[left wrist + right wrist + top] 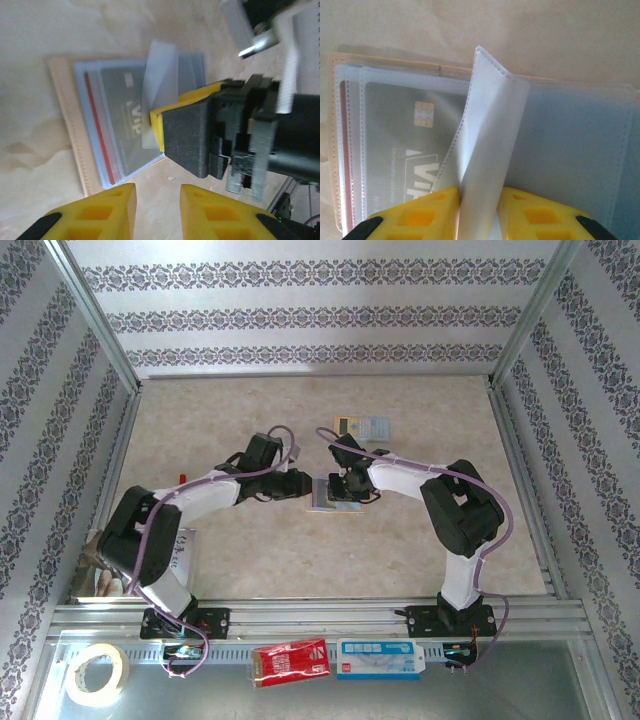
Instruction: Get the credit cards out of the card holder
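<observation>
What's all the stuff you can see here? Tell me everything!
card holder: one, tan outside, table middle, open.
credit cards: two, one greyish, one red-edged, inside the holder.
flat rectangle: one, yellow and pale blue, table's far side.
packet: one, red, near ledge.
box: one, white and blue, beside the packet.
tape roll: one, pale, ledge's left end.
left gripper: one, yellow jaws apart, near the holder.
right gripper: one, yellow jaws pinching a clear sleeve.

Overhead camera looked down on the whole table (300, 560). Both wrist cameras sat close, sharing the open card holder (125, 120).
</observation>
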Controlling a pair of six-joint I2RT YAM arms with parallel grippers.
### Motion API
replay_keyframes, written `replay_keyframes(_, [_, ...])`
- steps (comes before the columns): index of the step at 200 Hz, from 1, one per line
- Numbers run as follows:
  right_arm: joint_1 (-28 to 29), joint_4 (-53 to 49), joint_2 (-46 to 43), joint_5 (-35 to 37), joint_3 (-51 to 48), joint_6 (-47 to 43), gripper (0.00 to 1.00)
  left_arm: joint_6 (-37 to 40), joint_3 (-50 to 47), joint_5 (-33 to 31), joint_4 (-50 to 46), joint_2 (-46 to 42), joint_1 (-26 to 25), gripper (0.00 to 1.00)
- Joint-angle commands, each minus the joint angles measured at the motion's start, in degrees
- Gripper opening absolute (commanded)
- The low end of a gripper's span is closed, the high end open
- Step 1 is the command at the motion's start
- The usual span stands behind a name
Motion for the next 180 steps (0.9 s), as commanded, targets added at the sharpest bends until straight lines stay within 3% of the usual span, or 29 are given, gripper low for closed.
replay_keyframes(1, [-0.34, -2.87, 1.68, -0.55, -2.76, 1.00, 0.29, -3.06, -0.39, 1.53, 5.58, 2.53, -1.07, 0.26])
replay_keyframes(45, [-0.36, -2.00, 1.13, -0.54, -3.21, 1.68, 0.30, -5.65, 0.12, 3.54, 11.02, 7.88, -1.79, 0.18])
replay_keyframes(85, [-0.38, -1.69, 0.89, -0.38, -3.55, 1.93, 0.30, -5.09, 2.60, 2.74, 10.09, 11.07, -1.81, 0.15])
replay_keyframes(132, [-0.37, -2.25, -0.69, 1.42, -3.72, 2.03, 0.30, -3.86, 4.16, -0.37, 3.52, 14.00, -1.87, 0.09])
replay_keyframes(180, [-0.63, -4.94, -6.14, 9.90, -4.66, 2.52, 0.36, -0.13, 3.89, -5.10, -4.99, 14.36, -1.80, 0.06])
